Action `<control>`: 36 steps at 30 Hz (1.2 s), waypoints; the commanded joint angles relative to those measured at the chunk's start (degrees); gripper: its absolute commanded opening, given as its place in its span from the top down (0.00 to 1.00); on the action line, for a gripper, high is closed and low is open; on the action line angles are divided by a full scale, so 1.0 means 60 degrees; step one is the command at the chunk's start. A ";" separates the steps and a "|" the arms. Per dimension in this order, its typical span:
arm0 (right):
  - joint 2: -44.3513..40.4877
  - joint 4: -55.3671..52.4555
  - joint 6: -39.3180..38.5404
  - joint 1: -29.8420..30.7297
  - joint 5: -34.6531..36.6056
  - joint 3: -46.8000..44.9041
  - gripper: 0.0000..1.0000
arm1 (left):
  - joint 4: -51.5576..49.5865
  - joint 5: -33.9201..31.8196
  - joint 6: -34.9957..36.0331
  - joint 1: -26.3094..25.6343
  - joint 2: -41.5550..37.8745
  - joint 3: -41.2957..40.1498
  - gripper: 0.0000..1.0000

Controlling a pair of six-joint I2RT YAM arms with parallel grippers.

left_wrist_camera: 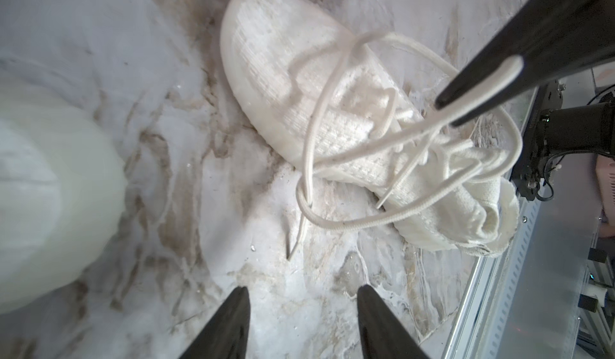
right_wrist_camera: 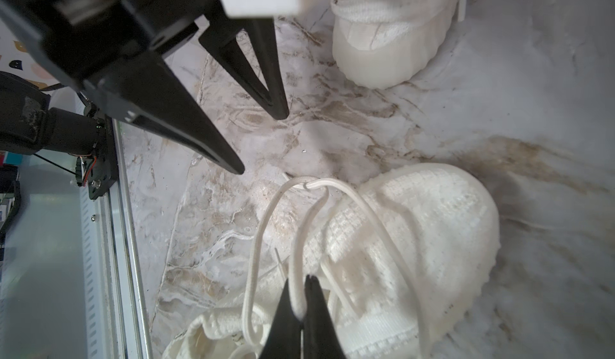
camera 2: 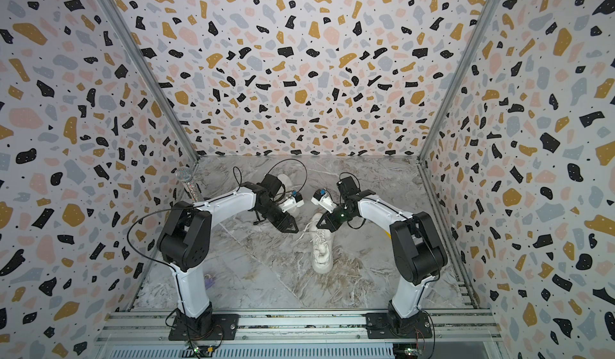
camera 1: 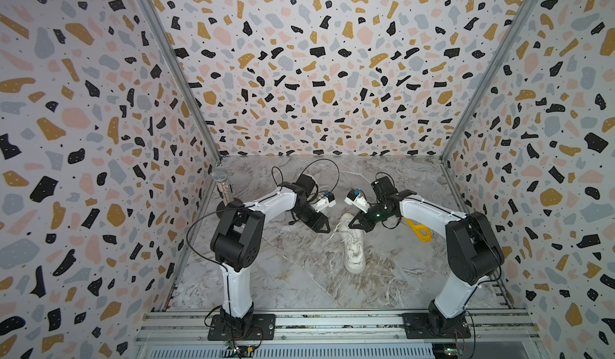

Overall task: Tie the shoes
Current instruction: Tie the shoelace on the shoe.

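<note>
the marble counter point(camera 1: 299, 284) carries both shoes. the near shoe point(camera 1: 352, 246) lies in the middle, between the two arms. the far shoe point(right_wrist_camera: 382, 41) sits further back and is largely hidden behind the left arm in both top views. the left gripper point(left_wrist_camera: 303, 307) hangs above bare counter just beside the near shoe, its jaws apart with nothing between them. the right gripper point(right_wrist_camera: 301, 294) is over the near shoe's laced part, its jaws pressed together on a fold of white lace point(right_wrist_camera: 253, 257) that is lifted off the knit upper. the rest of the lace runs in loose loops across the upper and over the shoe's side onto the counter, with one free end lying on the marble. the strands cross each other, but no snug knot or finished bow shows on this shoe. by my reading the near shoe is somewhere in the middle of being tied: a loop is in hand, but the wrapping, pulling through and tightening remain. whether the far shoe is tied cannot be told from these views, so it probably still needs doing.
</note>
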 commanded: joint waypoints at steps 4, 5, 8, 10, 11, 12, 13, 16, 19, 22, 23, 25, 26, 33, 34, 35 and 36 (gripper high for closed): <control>0.0059 -0.0221 0.0068 -0.0028 -0.0104 0.0288 1.00 | 0.2410 0.0204 -0.0832 -0.0089 -0.0664 -0.1321 0.52; 0.0046 -0.0217 0.0068 -0.0028 -0.0108 0.0288 1.00 | 0.2669 0.0209 -0.0968 -0.0116 -0.0714 -0.1481 0.54; 0.0050 -0.0206 0.0068 -0.0027 -0.0105 0.0299 1.00 | 0.3602 0.0115 -0.1335 -0.0223 -0.0866 -0.2104 0.54; 0.0036 -0.0212 0.0075 -0.0020 -0.0121 0.0303 1.00 | 0.4282 -0.0039 -0.1482 -0.0314 -0.1051 -0.2614 0.55; 0.0030 -0.0209 0.0068 -0.0029 -0.0121 0.0296 1.00 | 0.4739 -0.0167 -0.1547 -0.0362 -0.1138 -0.2880 0.55; 0.0034 -0.0206 0.0068 -0.0022 -0.0115 0.0289 1.00 | 0.4995 -0.0272 -0.1512 -0.0409 -0.1206 -0.3093 0.54; 0.0027 -0.0216 0.0082 -0.0037 -0.0121 0.0294 1.00 | 0.5190 -0.0381 -0.1492 -0.0488 -0.1236 -0.3197 0.54; 0.0055 -0.0211 0.0097 -0.0037 -0.0134 0.0288 1.00 | 0.5626 -0.0526 -0.1431 -0.0628 -0.1210 -0.3393 0.54; 0.0080 -0.0210 0.0124 -0.0033 -0.0136 0.0312 1.00 | 0.5866 -0.0733 -0.1397 -0.0821 -0.1043 -0.3406 0.54; 0.0099 -0.0226 0.0141 -0.0034 -0.0157 0.0333 1.00 | 0.6138 -0.1067 -0.1516 -0.0973 -0.0904 -0.3415 0.55; 0.0107 -0.0227 0.0149 -0.0039 -0.0173 0.0333 1.00 | 0.6188 -0.1169 -0.1539 -0.1019 -0.0863 -0.3394 0.55; 0.0108 -0.0227 0.0141 -0.0034 -0.0168 0.0319 1.00 | 0.6322 -0.1267 -0.1617 -0.1073 -0.0747 -0.3373 0.57; 0.0108 -0.0229 0.0150 -0.0037 -0.0167 0.0325 1.00 | 0.6341 -0.1288 -0.1651 -0.1090 -0.0704 -0.3360 0.58; 0.0055 -0.0238 0.0156 -0.0037 -0.0176 0.0332 1.00 | 0.6483 -0.1482 -0.1801 -0.1118 -0.0857 -0.3628 0.63; 0.0047 -0.0233 0.0149 -0.0048 -0.0170 0.0332 1.00 | 0.6482 -0.1512 -0.1846 -0.1146 -0.0858 -0.3646 0.64; 0.0045 -0.0235 0.0155 -0.0040 -0.0168 0.0333 1.00 | 0.6485 -0.1548 -0.1853 -0.1138 -0.0871 -0.3660 0.65; 0.0030 -0.0237 0.0144 -0.0045 -0.0176 0.0336 1.00 | 0.6491 -0.1593 -0.1864 -0.1145 -0.0866 -0.3674 0.66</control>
